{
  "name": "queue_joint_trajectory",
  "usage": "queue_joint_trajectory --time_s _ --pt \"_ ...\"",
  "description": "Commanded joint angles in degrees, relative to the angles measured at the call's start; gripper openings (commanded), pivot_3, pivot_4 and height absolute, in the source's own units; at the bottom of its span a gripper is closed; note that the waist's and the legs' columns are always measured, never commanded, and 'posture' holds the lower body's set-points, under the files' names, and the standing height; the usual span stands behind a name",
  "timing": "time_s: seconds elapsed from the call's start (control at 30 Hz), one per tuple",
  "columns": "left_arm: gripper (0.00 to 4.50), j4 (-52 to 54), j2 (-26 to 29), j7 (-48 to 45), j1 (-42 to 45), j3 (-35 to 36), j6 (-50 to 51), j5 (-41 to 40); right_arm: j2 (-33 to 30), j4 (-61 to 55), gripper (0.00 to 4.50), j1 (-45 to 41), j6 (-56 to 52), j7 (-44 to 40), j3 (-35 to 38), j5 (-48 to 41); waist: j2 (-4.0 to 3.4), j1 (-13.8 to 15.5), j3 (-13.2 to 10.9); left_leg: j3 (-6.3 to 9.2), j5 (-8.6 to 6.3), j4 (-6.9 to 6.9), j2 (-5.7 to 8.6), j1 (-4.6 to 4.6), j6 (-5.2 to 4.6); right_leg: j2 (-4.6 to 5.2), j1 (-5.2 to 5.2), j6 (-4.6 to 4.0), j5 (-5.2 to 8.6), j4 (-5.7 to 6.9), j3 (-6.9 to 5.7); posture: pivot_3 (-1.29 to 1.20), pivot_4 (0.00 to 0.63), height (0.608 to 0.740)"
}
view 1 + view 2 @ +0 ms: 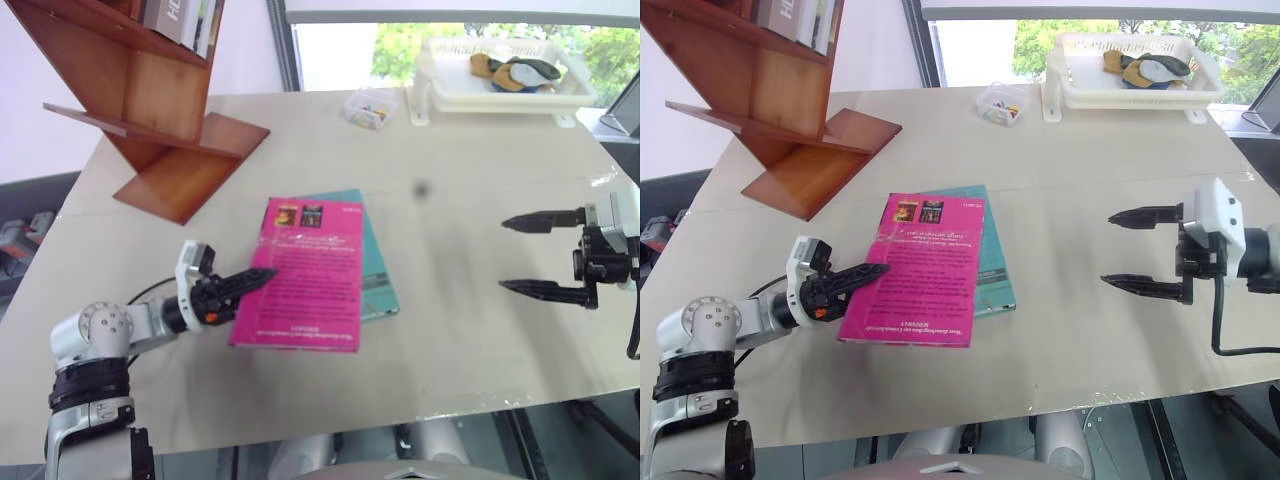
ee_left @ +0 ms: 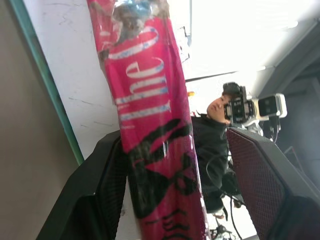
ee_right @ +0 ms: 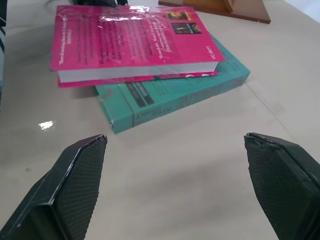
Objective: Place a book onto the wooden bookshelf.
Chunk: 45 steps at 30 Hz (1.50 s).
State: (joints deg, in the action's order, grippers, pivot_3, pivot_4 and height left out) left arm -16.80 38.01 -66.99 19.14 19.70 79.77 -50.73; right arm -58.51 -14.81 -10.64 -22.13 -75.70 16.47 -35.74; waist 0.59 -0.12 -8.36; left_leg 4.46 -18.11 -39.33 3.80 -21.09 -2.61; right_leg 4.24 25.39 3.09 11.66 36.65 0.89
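The pink book (image 1: 305, 275) lies flat on the table, resting on a thinner teal book (image 1: 376, 268). My left gripper (image 1: 262, 278) reaches level at the pink book's left edge, one finger lying over the cover. In the left wrist view the book's spine (image 2: 150, 125) stands between my left gripper's fingers (image 2: 252, 175); one finger is close against it and the other stands clear, so the gripper is open. My right gripper (image 1: 502, 255) hovers open over bare table to the right of the books, holding nothing. The wooden bookshelf (image 1: 160, 110) stands at the table's far left.
Upright white-spined books (image 1: 185, 20) sit on the bookshelf's upper board. A white tray (image 1: 500, 85) with small items stands at the back right, and a small clear box (image 1: 368, 108) lies beside it. A person (image 2: 212, 145) is beyond the table in the left wrist view.
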Motion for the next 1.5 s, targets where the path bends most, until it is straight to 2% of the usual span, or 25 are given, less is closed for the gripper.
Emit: queue_joint_trajectory --time_s 0.03,0.07,0.1,0.2,0.4,0.57,0.6,0.67,0.77,0.8,0.9,1.0,1.03,1.1,1.17,1.2,1.23,1.3,1.33,1.37,1.43,1.5 --pt "3.19 -0.6 1.5 -2.5 0.5 -2.3 -1.4 -0.2 -0.4 -1.6 4.50 0.3 0.6 0.6 2.5 -0.5 0.00 0.0 0.0 0.00 0.00 0.00 0.00 0.00 0.00 0.00 0.00 0.00 0.00 -0.01 0.00 0.00 0.150 0.740" --pt "3.19 -0.7 1.7 -2.7 0.1 -3.5 -2.0 0.3 -0.4 -1.7 4.50 0.4 0.6 0.7 2.6 -0.5 0.00 0.0 0.0 0.00 0.00 0.00 0.00 0.00 0.00 0.00 0.00 0.00 0.00 -0.01 0.01 0.00 0.150 0.740" --pt "2.68 -0.6 1.9 -3.0 -0.3 -4.6 -2.4 0.5 -0.5 -1.9 4.50 0.6 0.5 0.8 2.7 -0.6 0.00 0.0 0.0 -0.01 0.00 0.00 0.00 0.00 0.00 0.01 0.00 0.00 0.00 -0.02 0.01 0.00 0.150 0.740" --pt "1.60 0.2 2.6 -3.5 -1.4 -7.4 -5.0 2.3 -0.7 -2.0 4.50 1.0 0.4 0.8 3.1 -0.7 -0.01 0.0 0.0 0.00 0.00 0.02 0.00 0.01 0.00 0.01 0.00 0.00 0.00 -0.01 0.00 0.00 0.150 0.740" --pt "1.60 -3.0 2.9 -3.0 1.2 -5.6 -9.6 2.9 -0.7 -1.5 4.50 1.2 1.1 0.6 2.7 0.0 -0.01 0.0 0.0 0.00 0.00 0.01 -0.01 0.02 0.00 0.01 -0.01 0.00 0.00 0.00 -0.01 0.00 0.150 0.740" --pt "1.60 0.9 5.5 -6.6 -2.0 -12.2 -17.1 8.1 -0.7 -1.1 4.50 0.7 1.3 0.5 2.4 0.2 -0.03 -0.2 0.0 -0.02 0.00 0.02 -0.01 0.02 0.00 0.01 -0.01 0.00 0.00 -0.01 0.01 0.00 0.150 0.740" --pt "1.60 -1.5 4.2 -4.8 0.6 -8.5 -13.2 4.7 -0.7 -1.1 4.50 0.7 1.4 0.5 2.4 0.2 -0.05 -0.3 0.0 -0.02 0.00 0.03 -0.01 0.02 0.00 0.02 -0.01 0.00 0.00 -0.02 0.02 0.00 0.150 0.740" --pt "1.60 -3.3 3.0 -2.8 2.9 -6.1 -9.9 2.2 -0.6 -1.1 4.50 0.7 1.4 0.5 2.4 0.3 -0.05 -0.2 0.0 -0.01 0.00 0.06 -0.01 0.01 0.00 0.02 -0.01 0.00 0.00 -0.05 0.00 0.00 0.150 0.740" --pt "1.60 -2.2 2.9 -4.2 1.6 -7.3 -12.8 3.4 -0.6 -0.9 4.50 0.5 1.6 0.4 2.2 0.4 -0.02 -0.1 0.0 0.02 0.00 0.02 -0.01 0.00 -0.01 0.00 -0.01 0.00 0.00 -0.03 -0.03 0.00 0.150 0.740" --pt "1.60 -2.3 2.6 -3.5 2.6 -7.2 -10.4 2.6 -0.7 -0.6 4.50 0.4 1.8 0.3 2.1 0.5 -0.02 -0.1 0.0 -0.01 0.00 0.02 0.00 0.00 -0.01 0.00 0.00 0.00 0.00 -0.03 0.00 0.00 0.150 0.740" --pt "1.60 11.5 7.5 -13.3 -4.2 -12.9 -9.1 -1.1 -0.9 -0.3 4.50 0.1 2.0 0.1 2.0 0.6 -0.01 -0.5 0.0 0.00 0.00 0.03 0.00 -0.06 -0.01 0.01 0.03 0.00 0.00 -0.06 -0.01 0.00 0.150 0.740" --pt "1.60 -1.1 1.1 -0.4 3.6 -4.2 -8.3 -1.4 -0.9 -0.2 4.50 0.1 2.4 -0.1 2.1 1.0 -0.09 0.2 0.0 0.00 -0.02 0.05 -0.01 -0.11 -0.03 0.03 0.08 0.00 0.00 -0.09 -0.02 0.00 0.150 0.740" --pt "1.60 -1.7 1.6 -0.4 3.3 -5.7 -8.6 0.2 -0.9 -0.3 4.50 0.1 2.2 0.0 2.1 0.8 -0.08 0.9 0.0 0.04 -0.01 0.01 0.00 -0.13 -0.02 0.03 0.08 0.00 0.00 -0.08 -0.09 0.00 0.150 0.740" --pt "1.60 3.9 4.4 -6.2 -0.7 -8.4 -6.8 -1.8 -0.9 -0.1 4.50 0.2 2.3 -0.1 2.1 1.1 -0.01 0.7 0.0 0.11 0.03 -0.08 -0.02 -0.12 0.03 -0.05 0.06 -0.06 -0.04 0.03 -0.16 0.00 0.150 0.740" --pt "1.60 -4.2 1.3 2.5 4.2 -4.0 -9.5 0.4 -0.9 0.0 4.50 0.4 2.5 -0.3 2.3 1.2 -0.11 0.4 0.1 -0.03 0.03 0.06 -0.05 0.04 0.04 -0.06 0.05 -0.08 -0.05 0.04 0.05 0.00 0.150 0.740" --pt "1.60 -5.2 1.3 3.1 4.8 -4.4 -10.3 1.4 -0.8 -0.1 4.50 0.4 2.3 -0.2 2.3 1.0 -0.08 0.6 0.0 -0.06 0.02 0.09 0.00 0.08 0.03 -0.02 0.03 -0.07 -0.05 0.03 0.07 0.00 0.150 0.740" --pt "1.60 -5.1 1.6 2.7 4.7 -5.2 -10.6 2.0 -0.7 -0.2 4.50 0.4 2.2 -0.1 2.3 0.9 0.02 0.8 0.1 -0.06 0.03 0.03 0.00 0.03 0.03 -0.05 0.05 -0.06 -0.05 0.01 -0.01 0.00 0.150 0.740" --pt "1.60 3.8 4.2 -3.7 0.2 -8.2 -7.4 -1.8 -0.6 -0.1 4.50 0.4 2.5 -0.1 1.9 1.2 0.03 0.6 0.1 -0.02 0.03 0.00 -0.03 0.07 0.04 -0.06 -0.02 -0.07 -0.05 0.02 0.01 0.00 0.150 0.740" --pt "1.60 -0.6 2.8 0.3 3.0 -5.4 -6.3 -1.9 -0.5 -0.1 4.50 0.4 2.6 -0.1 1.8 1.4 0.01 0.2 0.1 -0.03 0.03 0.03 -0.03 0.05 0.04 -0.06 0.00 -0.07 -0.05 0.00 0.04 0.00 0.150 0.740" --pt "1.60 -1.6 3.0 0.1 3.4 -5.2 -6.3 -1.8 -0.4 -0.2 4.50 0.5 2.5 0.0 1.8 1.3 -0.02 0.3 0.1 -0.05 0.02 0.09 -0.03 0.06 0.03 -0.02 0.01 -0.07 -0.05 -0.02 0.07 0.00 0.150 0.740" --pt "1.60 1.5 5.1 -4.3 1.0 -7.7 -7.1 -1.7 -0.3 -0.4 4.50 0.4 2.3 0.1 1.8 1.1 0.00 0.6 0.1 -0.04 0.02 0.09 -0.02 0.04 0.02 -0.02 0.02 -0.07 -0.05 -0.07 0.04 0.00 0.150 0.740" --pt "1.60 2.5 4.5 -3.2 0.3 -7.2 -7.7 -1.5 -0.4 0.0 4.50 0.4 2.6 -0.1 1.7 1.3 -0.01 0.4 0.1 0.00 0.02 0.08 -0.03 0.01 0.03 -0.05 0.01 -0.07 -0.05 -0.09 0.00 0.00 0.150 0.740"
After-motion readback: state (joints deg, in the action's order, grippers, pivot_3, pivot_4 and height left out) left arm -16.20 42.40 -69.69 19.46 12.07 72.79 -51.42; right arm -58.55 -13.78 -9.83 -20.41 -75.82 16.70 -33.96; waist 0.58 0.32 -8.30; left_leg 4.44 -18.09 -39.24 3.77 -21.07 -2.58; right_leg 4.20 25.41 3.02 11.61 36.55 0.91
